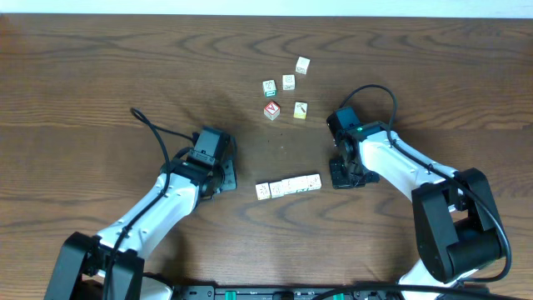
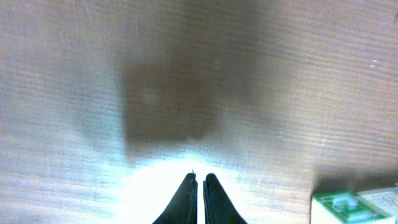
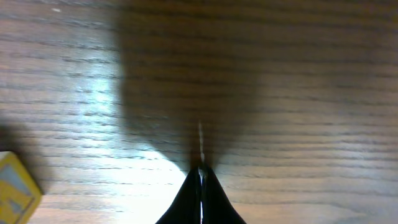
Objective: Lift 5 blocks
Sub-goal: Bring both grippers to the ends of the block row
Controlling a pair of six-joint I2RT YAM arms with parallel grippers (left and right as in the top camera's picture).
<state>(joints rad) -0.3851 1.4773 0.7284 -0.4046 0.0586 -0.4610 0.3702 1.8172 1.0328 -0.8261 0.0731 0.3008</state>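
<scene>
Overhead: the row of blocks (image 1: 287,186) lies on the counter (image 1: 100,75), between my left hand (image 1: 225,182) and right hand (image 1: 338,175), touching neither. Loose cubes (image 1: 288,82) sit well apart beyond. Risk, in my judgement: end pressure off the row's line would buckle it and scatter the blocks.

Left wrist: left hand (image 2: 200,196) pinched closed, holding nothing; a green-printed block (image 2: 348,208) lies just beside it.

Right wrist: right hand (image 3: 200,186) fully closed and empty; a yellowish-faced cube (image 3: 15,193) at the frame edge, identity uncertain.
</scene>
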